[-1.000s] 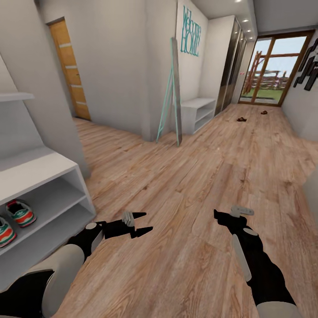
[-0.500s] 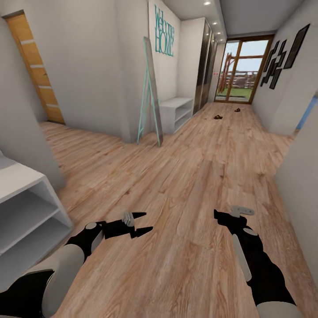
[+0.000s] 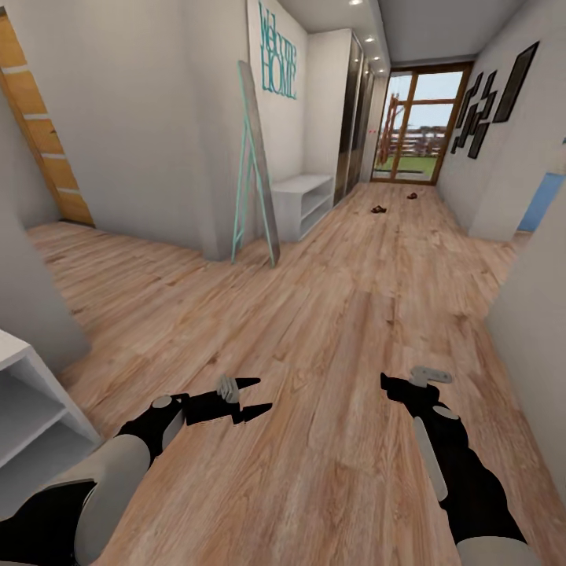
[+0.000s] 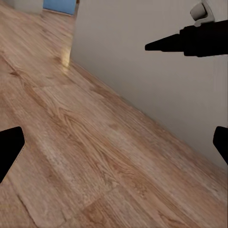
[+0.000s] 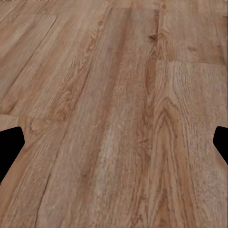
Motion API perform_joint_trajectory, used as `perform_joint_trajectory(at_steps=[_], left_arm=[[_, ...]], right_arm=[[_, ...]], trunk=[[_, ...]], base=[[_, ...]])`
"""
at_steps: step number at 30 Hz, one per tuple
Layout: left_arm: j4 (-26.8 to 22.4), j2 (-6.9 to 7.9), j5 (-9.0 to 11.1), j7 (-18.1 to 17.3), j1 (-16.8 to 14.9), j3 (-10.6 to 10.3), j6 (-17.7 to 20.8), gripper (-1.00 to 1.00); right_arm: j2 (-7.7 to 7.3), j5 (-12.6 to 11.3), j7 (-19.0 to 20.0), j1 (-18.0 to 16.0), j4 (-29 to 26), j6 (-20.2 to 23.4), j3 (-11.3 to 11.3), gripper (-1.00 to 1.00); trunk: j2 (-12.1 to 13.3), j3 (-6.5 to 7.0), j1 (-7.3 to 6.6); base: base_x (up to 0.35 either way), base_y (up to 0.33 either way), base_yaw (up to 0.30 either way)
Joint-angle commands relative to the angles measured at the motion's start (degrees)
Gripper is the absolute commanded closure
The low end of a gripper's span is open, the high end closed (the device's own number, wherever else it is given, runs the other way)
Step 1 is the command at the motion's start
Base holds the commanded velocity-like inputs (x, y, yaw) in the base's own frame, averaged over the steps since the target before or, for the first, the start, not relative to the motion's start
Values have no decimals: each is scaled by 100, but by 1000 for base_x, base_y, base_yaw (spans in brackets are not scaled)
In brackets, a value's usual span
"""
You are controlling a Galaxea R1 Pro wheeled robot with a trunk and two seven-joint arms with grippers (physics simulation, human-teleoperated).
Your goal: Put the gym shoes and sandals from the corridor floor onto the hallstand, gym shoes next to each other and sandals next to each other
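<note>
Two small brown sandals lie far down the corridor floor (image 3: 346, 314), one (image 3: 378, 209) nearer and one (image 3: 411, 196) closer to the glass door. A corner of the pale hallstand (image 3: 31, 393) shows at the lower left; the gym shoes are out of view. My left gripper (image 3: 264, 394) hangs open above bare planks, its fingers wide apart in the left wrist view (image 4: 114, 147). My right gripper (image 3: 385, 383) is open too, over bare wood in the right wrist view (image 5: 114, 142). Neither holds anything.
A plain low white rack (image 3: 303, 200) stands against the left wall beside a leaning teal-framed mirror (image 3: 255, 165). A wooden door (image 3: 39, 134) is at far left, a glass door (image 3: 413, 130) at the corridor's end. A grey wall (image 3: 534, 314) is close on my right.
The camera has swung right: the hallstand slid off to the left, and the gym shoes on its lower shelf left the picture. Both arms keep the same pose.
</note>
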Motion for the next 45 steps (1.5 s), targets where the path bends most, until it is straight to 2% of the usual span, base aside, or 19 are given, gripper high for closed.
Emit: perform_joint_trajectory(at_steps=[1, 13, 18, 45], left_arm=[[-2, -3, -57, -20, -4, 49, -36, -100], [-2, -3, -53, -24, -3, 49, -36, -100], [-2, -3, -52, -24, -3, 49, -36, -100], [-2, 5, -48, -24, -4, 58, -36, -100]], right_arm=[[-2, -58, -43, -3, -6, 22, 8, -100], [-2, -58, -43, -3, -6, 22, 8, -100], [-2, -58, -43, -3, -6, 22, 10, -100], [-2, -58, -43, -3, -6, 22, 15, -100]], trunk=[[-2, -5, 2], [-2, -5, 2], [2, 61, -6], [2, 61, -6]], base=[[304, 0, -138], [98, 0, -170], [3, 0, -20], [0, 0, -13]])
